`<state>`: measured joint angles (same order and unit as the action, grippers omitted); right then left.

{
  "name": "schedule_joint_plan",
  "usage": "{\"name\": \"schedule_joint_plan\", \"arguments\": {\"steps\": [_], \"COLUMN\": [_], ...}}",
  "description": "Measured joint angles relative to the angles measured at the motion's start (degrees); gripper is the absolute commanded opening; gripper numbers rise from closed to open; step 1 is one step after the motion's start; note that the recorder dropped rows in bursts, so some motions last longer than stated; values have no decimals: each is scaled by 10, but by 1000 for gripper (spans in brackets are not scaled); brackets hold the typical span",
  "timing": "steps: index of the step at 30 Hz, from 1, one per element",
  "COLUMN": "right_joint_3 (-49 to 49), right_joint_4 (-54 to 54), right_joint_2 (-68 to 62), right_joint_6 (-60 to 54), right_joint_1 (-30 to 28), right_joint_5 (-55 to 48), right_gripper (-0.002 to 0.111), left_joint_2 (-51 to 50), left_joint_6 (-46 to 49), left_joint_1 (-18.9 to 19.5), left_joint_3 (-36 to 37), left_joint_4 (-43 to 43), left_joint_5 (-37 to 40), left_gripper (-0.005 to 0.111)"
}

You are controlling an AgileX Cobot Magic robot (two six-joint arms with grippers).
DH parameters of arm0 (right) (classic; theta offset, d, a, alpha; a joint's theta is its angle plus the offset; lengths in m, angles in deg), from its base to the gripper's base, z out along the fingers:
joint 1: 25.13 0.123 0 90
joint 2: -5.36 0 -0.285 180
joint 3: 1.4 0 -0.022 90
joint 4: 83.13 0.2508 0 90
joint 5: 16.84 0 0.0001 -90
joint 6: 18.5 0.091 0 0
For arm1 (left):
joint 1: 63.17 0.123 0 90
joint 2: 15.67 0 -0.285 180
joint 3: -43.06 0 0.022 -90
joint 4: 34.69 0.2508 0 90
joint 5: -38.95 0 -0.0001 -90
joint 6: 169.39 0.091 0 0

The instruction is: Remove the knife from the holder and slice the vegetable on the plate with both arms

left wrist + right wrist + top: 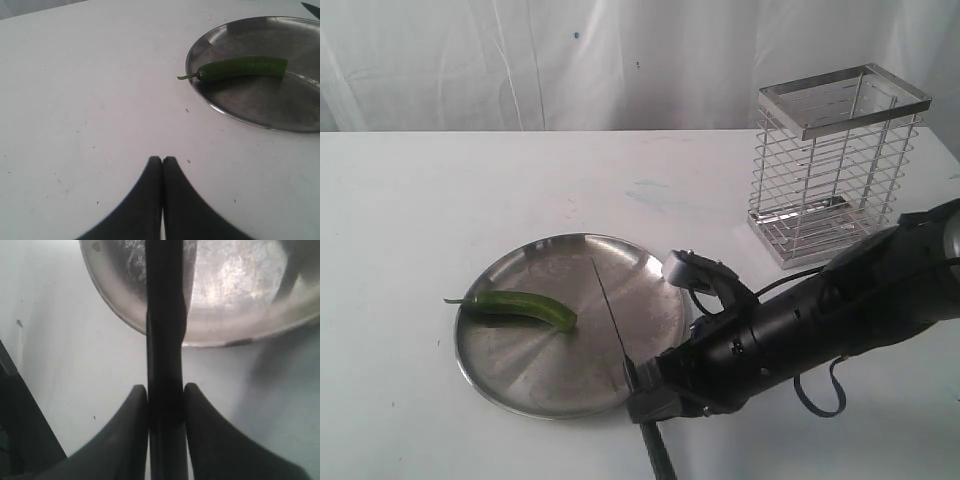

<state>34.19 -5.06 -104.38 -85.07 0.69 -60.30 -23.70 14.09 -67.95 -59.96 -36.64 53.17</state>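
Knife (165, 330) is held by its black handle in the right hand (165, 390), whose fingers squeeze it from both sides. We see its long thin blade reaching out over the plate (540, 372). The tip points to the far rim and a bit left, and the handle end sticks back toward the near edge of the counter (420, 200). Beside the blade, a little apart, lies the green vegetable (520, 307). It is stretched sideways, with its stem tail poking over the left rim. The left hand (162, 159) hangs over the counter near that tail, fingers pressed together. The wire holder (835, 165) stands well apart, behind the right arm (840, 300).
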Motion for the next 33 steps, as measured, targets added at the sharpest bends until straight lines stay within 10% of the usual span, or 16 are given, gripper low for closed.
{"name": "schedule_joint_plan", "arguments": {"steps": [33], "right_joint_3": [0], "right_joint_4": [-191], "right_joint_2": [43], "right_joint_6": [103], "right_joint_1": [0], "right_joint_5": [43], "right_gripper": [11], "left_joint_2": [0], "left_joint_6": [0], "left_joint_1": [0], "left_joint_3": [0], "left_joint_4": [0], "left_joint_5": [0], "left_gripper": [0]}}
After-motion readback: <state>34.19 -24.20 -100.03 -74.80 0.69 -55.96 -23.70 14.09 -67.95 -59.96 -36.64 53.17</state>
